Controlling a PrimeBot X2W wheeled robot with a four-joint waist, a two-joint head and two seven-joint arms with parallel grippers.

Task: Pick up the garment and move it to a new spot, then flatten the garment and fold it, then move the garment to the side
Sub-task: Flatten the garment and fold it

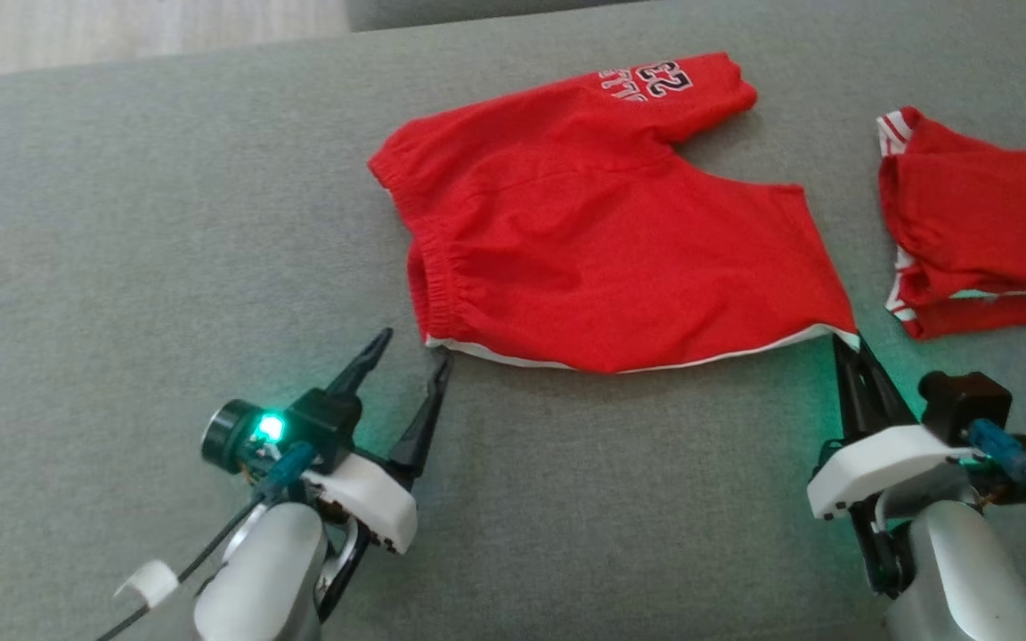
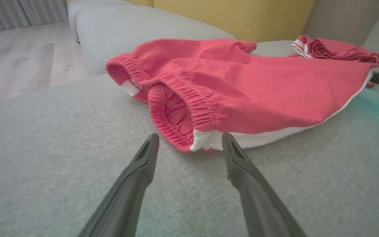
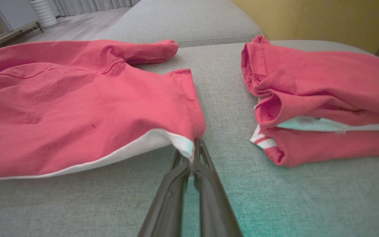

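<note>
The garment (image 1: pixel 584 231) is a pair of red shorts with a white stripe along the near edge and a printed number on the far leg. It lies spread on the grey sofa cushion (image 1: pixel 166 223). My right gripper (image 1: pixel 844 343) is shut on the garment's near right corner (image 3: pixel 184 144), pinching the white-edged hem. My left gripper (image 1: pixel 413 350) stands open at the near left corner, its fingers on either side of the elastic waistband end (image 2: pixel 202 140) and just short of it.
A second red garment (image 1: pixel 981 236), folded with white trim, lies on the cushion to the right, close to my right gripper. Pale wooden floor (image 1: pixel 121 36) shows beyond the sofa's far left edge. A yellow backrest (image 2: pixel 235 16) rises behind.
</note>
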